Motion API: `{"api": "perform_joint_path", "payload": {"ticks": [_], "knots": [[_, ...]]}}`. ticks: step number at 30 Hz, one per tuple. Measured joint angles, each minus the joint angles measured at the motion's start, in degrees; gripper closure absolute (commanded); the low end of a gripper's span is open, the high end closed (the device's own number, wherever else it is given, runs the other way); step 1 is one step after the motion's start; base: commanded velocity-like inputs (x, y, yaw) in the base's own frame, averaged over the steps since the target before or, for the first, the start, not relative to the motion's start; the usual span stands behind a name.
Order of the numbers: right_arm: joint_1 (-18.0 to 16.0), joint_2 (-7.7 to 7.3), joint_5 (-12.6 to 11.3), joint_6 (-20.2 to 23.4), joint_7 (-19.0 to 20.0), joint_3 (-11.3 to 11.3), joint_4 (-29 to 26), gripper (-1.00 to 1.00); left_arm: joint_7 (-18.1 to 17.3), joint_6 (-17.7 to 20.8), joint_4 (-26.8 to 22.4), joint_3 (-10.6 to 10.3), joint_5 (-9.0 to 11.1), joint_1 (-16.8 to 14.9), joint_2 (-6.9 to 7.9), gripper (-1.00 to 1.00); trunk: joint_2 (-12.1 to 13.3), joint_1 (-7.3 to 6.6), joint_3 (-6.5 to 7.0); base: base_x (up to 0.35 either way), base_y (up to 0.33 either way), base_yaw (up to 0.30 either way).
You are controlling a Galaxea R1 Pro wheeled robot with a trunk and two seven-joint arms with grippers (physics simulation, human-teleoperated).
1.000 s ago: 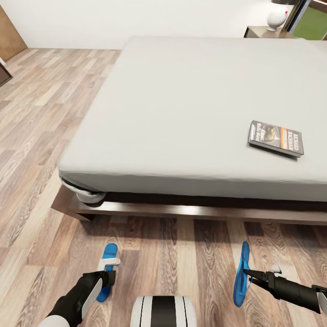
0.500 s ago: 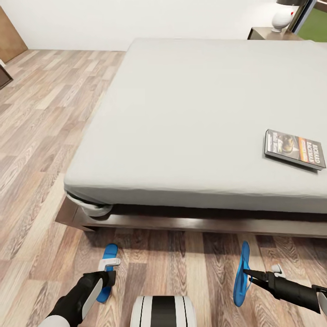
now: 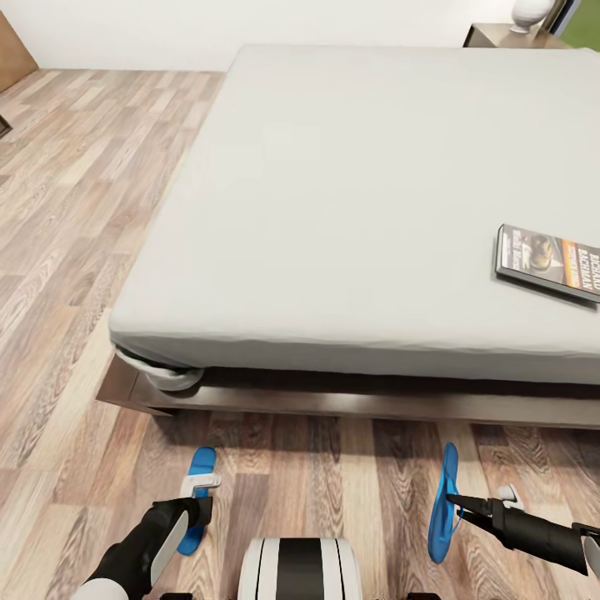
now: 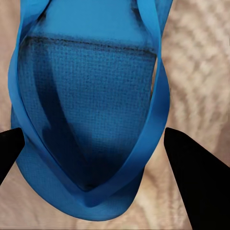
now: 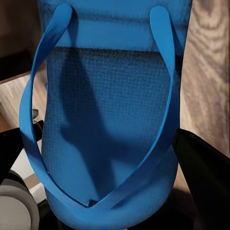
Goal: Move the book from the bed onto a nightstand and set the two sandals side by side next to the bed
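The book (image 3: 546, 262) lies flat on the bed's grey mattress (image 3: 350, 200), close to the head view's right edge. Low in front of the bed frame, my left gripper (image 3: 200, 508) is shut on one blue sandal (image 3: 200, 467), which it holds flat over the floor. My right gripper (image 3: 454, 502) is shut on the other sandal (image 3: 446, 492), which hangs on edge. In the left wrist view the sandal (image 4: 91, 96) sits between the dark fingers (image 4: 191, 172) of the left gripper (image 4: 93, 143). The right wrist view shows its sandal (image 5: 110, 110) within the right gripper (image 5: 103, 158). A nightstand (image 3: 492, 35) stands beyond the bed's far right corner.
Wood plank floor (image 3: 75, 217) runs along the bed's left side and in front of it. The dark bed frame (image 3: 333, 404) juts out below the mattress, with bunched sheet at its left corner (image 3: 162, 375). A white lamp base (image 3: 533, 10) stands on the nightstand.
The whole view has shifted: the bed and book now sit further right and the mattress looks nearer. Both grippers keep the same pose, each still holding its sandal.
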Motion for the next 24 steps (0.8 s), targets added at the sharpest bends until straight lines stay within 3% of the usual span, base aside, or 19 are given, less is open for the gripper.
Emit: {"api": "perform_joint_path", "payload": {"ticks": [24], "knots": [[0.01, 0.00, -0.11, 0.02, 0.00, 0.00, -0.01, 1.00, 0.00, 0.01, 0.00, 0.00, -0.01, 0.00, 0.00, 1.00, -0.02, 0.02, -0.23, 0.000, 0.000, 0.000]]}}
